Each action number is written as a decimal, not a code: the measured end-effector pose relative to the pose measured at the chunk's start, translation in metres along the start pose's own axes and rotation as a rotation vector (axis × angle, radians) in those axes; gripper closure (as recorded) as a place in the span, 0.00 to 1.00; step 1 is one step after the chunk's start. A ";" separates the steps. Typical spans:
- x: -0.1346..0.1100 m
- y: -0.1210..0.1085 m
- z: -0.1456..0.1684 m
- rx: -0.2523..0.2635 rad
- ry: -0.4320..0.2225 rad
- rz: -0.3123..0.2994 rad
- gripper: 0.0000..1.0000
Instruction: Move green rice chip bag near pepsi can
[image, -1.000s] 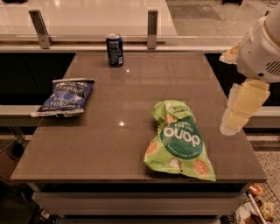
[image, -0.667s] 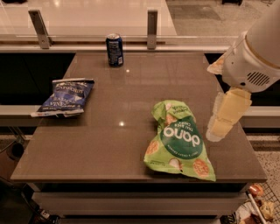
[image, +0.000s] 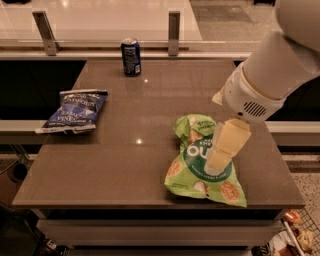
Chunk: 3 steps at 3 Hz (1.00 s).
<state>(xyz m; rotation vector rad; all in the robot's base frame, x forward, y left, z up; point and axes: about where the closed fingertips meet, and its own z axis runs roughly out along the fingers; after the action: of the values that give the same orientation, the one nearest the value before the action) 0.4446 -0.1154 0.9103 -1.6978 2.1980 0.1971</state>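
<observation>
Since the earlier frames the arm has swung in from beyond the right side of the green rice chip bag (image: 197, 172), and the gripper (image: 218, 161) now hangs over that bag's upper right part, pointing down at it. The bag itself, the pepsi can (image: 131, 56) and the dark blue chip bag (image: 72, 110) have not shifted. From the one camera view it cannot be told whether the gripper is apart or together, nor whether it already touches the foil. The green rice chip bag lies flat on the surface (image: 140, 100), its lower end close to the front edge. The pepsi can stands upright well apart from it, far back and to its left. The dark blue chip bag lies well to its left. Judging from here, the grasp looks the weak point: crinkly, puffed foil may slide out of a pinch taken off-centre, or the bag may be nudged toward the front edge and drop. A later risk is carrying the wide bag too close and tipping the small can.
</observation>
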 end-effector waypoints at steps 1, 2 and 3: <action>-0.018 0.004 0.021 -0.042 -0.032 0.020 0.00; -0.031 0.003 0.039 -0.068 -0.049 0.044 0.00; -0.038 -0.006 0.062 -0.088 -0.065 0.076 0.00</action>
<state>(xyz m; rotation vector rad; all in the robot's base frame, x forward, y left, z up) 0.4702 -0.0629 0.8673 -1.6293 2.2376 0.3684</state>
